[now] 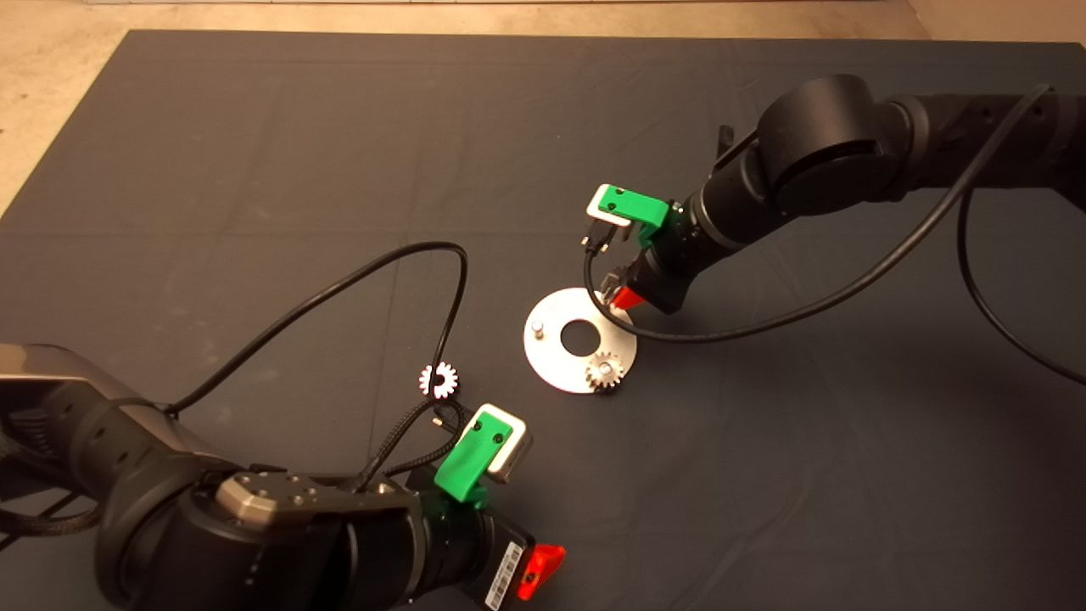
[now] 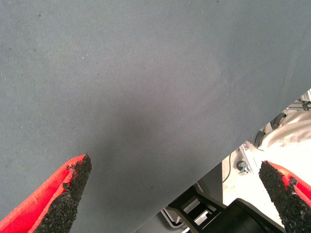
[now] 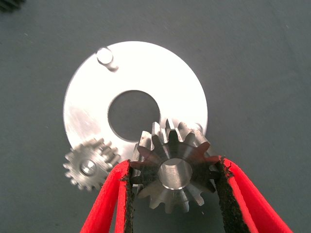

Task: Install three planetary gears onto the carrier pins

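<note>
The right tool (image 3: 172, 182) is clenched on a planetary gear (image 3: 173, 171), its black pads (image 3: 125, 194) pressing the teeth from both sides. The gear is held above the rim of the carrier disc (image 3: 160, 80), its bore lying just short of a pin that is mostly hidden behind it. On the disc, a second gear (image 1: 605, 371) already sits on its pin, while another carrier pin (image 1: 537, 325) stands bare. The third gear (image 1: 439, 380) lies flat on the dark mat (image 1: 254, 170), apart from the disc toward the left side of the tabletop, with a black cable (image 1: 365, 271) looping just over it.

The left tool (image 2: 175, 182) hangs released, fingers spread wide, at the near edge of the tabletop; past that edge its wrist view shows floor and metal framework. Pale floor borders the mat's far edge.
</note>
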Robot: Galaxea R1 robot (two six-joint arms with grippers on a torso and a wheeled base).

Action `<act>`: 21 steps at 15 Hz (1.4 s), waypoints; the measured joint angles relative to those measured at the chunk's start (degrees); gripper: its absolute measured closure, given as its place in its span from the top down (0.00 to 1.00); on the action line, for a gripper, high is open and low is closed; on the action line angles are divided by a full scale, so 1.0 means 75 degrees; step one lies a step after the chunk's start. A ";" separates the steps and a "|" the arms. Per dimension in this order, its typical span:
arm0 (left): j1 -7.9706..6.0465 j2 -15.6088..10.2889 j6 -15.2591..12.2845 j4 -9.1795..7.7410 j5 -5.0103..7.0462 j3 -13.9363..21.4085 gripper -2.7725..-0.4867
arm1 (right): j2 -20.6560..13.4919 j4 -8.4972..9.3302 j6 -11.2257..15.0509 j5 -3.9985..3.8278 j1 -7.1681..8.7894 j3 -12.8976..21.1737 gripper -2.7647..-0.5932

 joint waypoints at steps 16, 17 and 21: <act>0.0000 0.0000 0.0000 0.0003 0.0000 0.0000 0.88 | 0.0545 -0.0265 -0.0400 -0.0826 -0.0229 -0.0484 0.15; 0.0000 0.0000 0.0000 0.0003 0.0000 0.0000 0.88 | 0.0545 -0.0346 -0.0400 -0.0826 -0.0295 -0.0492 0.15; 0.0000 -0.0003 0.0000 0.0003 0.0000 0.0000 0.88 | 0.0550 -0.0502 -0.0457 -0.0816 -0.0441 -0.0677 0.15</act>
